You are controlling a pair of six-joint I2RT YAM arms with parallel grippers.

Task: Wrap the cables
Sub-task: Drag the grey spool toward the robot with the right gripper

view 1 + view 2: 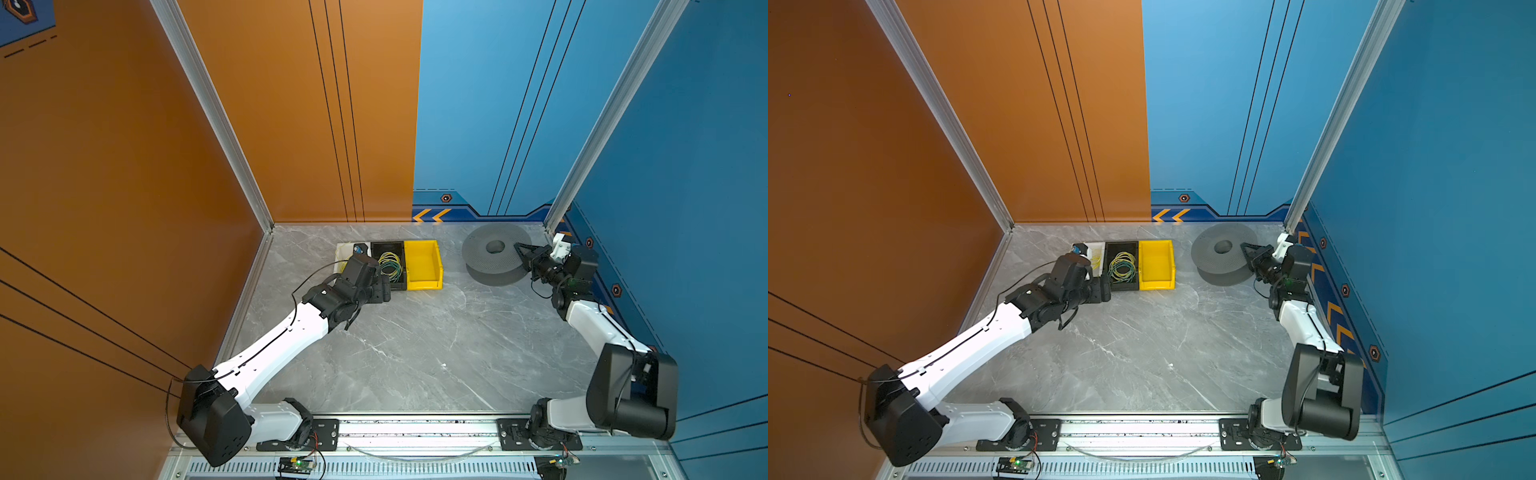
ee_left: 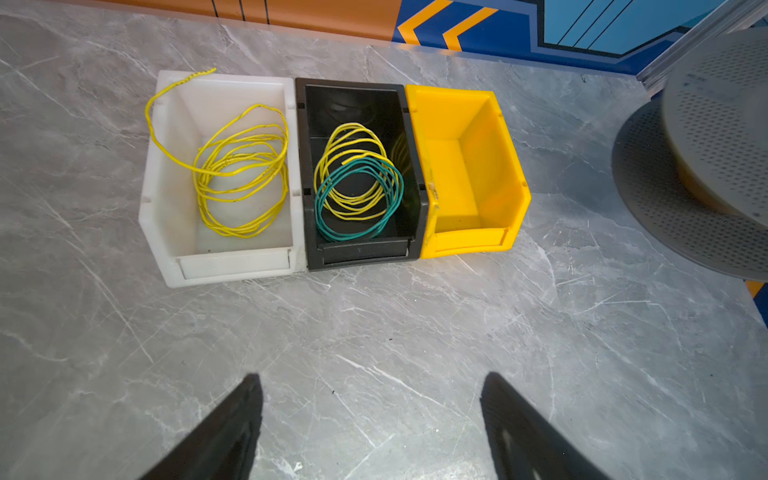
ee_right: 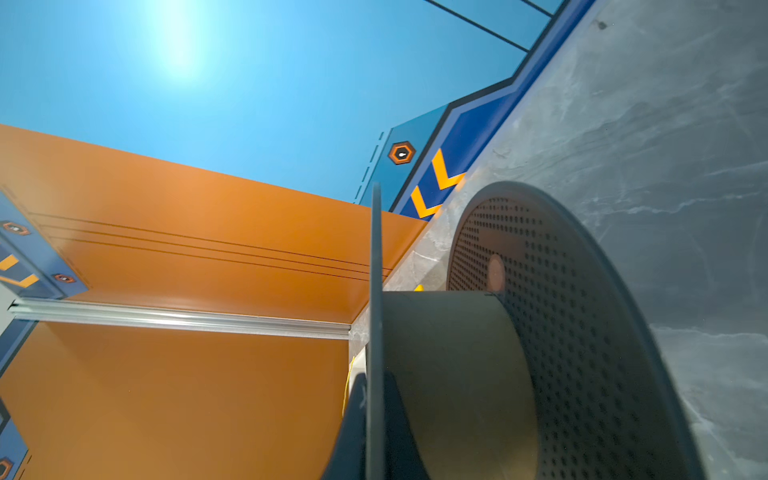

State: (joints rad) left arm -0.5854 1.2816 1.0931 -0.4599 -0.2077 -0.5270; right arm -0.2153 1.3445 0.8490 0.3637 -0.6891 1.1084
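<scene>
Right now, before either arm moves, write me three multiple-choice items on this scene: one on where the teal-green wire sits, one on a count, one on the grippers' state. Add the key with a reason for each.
1. The teal-green wire lies in: A the white bin; B the black bin; C the yellow bin.
2. Bins holding a yellow wire coil: A two; B one; C three.
3. The grippers: A both open; B both shut; C left gripper open, right gripper shut on the grey spool.

Key:
1 B, its green loops lie in the black bin with a yellow coil.
2 A, the white and black bins each hold one, and the yellow bin is empty.
3 C, the left one's jaws stand wide apart over the table, and the right one's jaws pinch the spool's upper flange.
</scene>
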